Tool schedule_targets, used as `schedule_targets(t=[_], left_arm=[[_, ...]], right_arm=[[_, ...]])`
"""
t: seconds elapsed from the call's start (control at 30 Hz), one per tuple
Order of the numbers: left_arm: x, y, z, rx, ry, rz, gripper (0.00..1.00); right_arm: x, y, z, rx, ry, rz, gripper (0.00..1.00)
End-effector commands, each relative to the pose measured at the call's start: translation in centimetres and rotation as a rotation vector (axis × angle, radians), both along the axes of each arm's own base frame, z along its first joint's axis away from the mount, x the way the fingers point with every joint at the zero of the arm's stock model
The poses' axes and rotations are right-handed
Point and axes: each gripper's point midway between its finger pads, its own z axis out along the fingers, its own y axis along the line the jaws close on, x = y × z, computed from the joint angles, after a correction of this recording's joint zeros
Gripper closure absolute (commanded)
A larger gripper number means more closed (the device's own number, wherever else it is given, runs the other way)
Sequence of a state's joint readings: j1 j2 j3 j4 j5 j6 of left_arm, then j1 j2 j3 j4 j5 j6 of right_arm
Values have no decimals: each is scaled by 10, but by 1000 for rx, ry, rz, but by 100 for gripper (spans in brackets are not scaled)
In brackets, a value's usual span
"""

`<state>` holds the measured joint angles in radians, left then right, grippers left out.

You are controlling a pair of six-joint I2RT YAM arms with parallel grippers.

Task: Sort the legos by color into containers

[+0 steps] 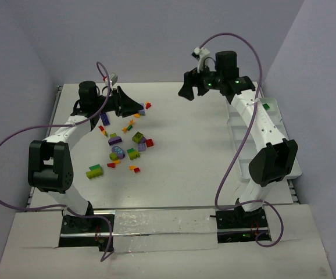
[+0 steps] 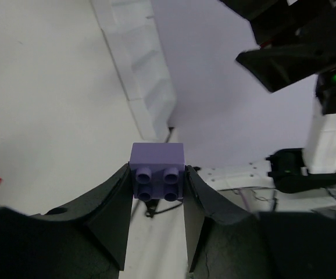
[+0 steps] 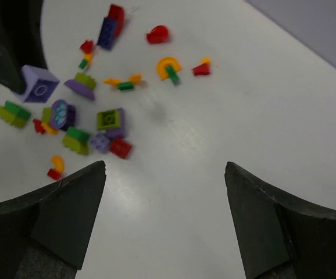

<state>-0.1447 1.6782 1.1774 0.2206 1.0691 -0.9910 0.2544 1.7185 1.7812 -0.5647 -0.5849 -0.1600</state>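
So, green lego (image 1: pixel 267 105) (far tray (image 1: pixel 277 116) compartment)

The lilac brick (image 2: pixel 157 165) looks like smooth, softly glossy plastic, the left tool (image 2: pixel 156 180) matt black (faintly grained), the white surface (image 2: pixel 40 104) matt and smooth.

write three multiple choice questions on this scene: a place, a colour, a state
1. Where on the table does the white tray lie? A left side B right side C near edge
2. What colour is the brick in the left claw? A red B green C purple
3. How is the right claw? A open, empty B shut on a brick C shut, empty
Answers: B, it runs along the table's right edge; C, the wrist view shows it purple; A, wide jaws, nothing between.
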Motion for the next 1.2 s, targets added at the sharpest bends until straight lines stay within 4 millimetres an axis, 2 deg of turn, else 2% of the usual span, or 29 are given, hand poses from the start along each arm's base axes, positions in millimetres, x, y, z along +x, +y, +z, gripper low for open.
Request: schedule_targets(t=[0.0, 0.1, 0.23, 0.33, 0.5, 0.73, 0.9, 0.97, 1.03, 1.07, 1.1, 1.17], left_arm=[[-35, -7, 55, -156, -60, -133, 100], [-46, -12, 56, -164, -51, -171, 100], [-72, -33, 53, -163, -28, -263, 100], [-81, -43, 49, -151, -11, -288, 100], [-82, -50, 41, -135, 41, -288, 100], [-79, -53, 31, -128, 89, -278, 100], [-79, -55, 32, -127, 87, -280, 100], [-80, -56, 31, -126, 84, -285, 100], [-80, -57, 31, -124, 81, -282, 100], [-80, -57, 31, -123, 85, -282, 100], [-80, -57, 31, -123, 80, -281, 100], [-80, -57, 32, -122, 71, -284, 100]], right_arm=[[-44, 44, 5, -20, -89, 246, 10], [-63, 63, 3, -39, -109, 355, 11], [-86, 84, 2, -30, -118, 491, 12], [-102, 97, 3, -22, -114, 564, 12], [-116, 114, 1, -48, -126, 616, 12], [-131, 126, 0, -83, -144, 675, 13], [-132, 131, -5, -101, -145, 681, 15], [-130, 132, -6, -102, -148, 678, 20], [-127, 134, -6, -99, -153, 670, 33], [-126, 134, -6, -100, -152, 669, 33], [-124, 135, -7, -102, -154, 661, 43], [-123, 136, -8, -103, -159, 656, 53]])
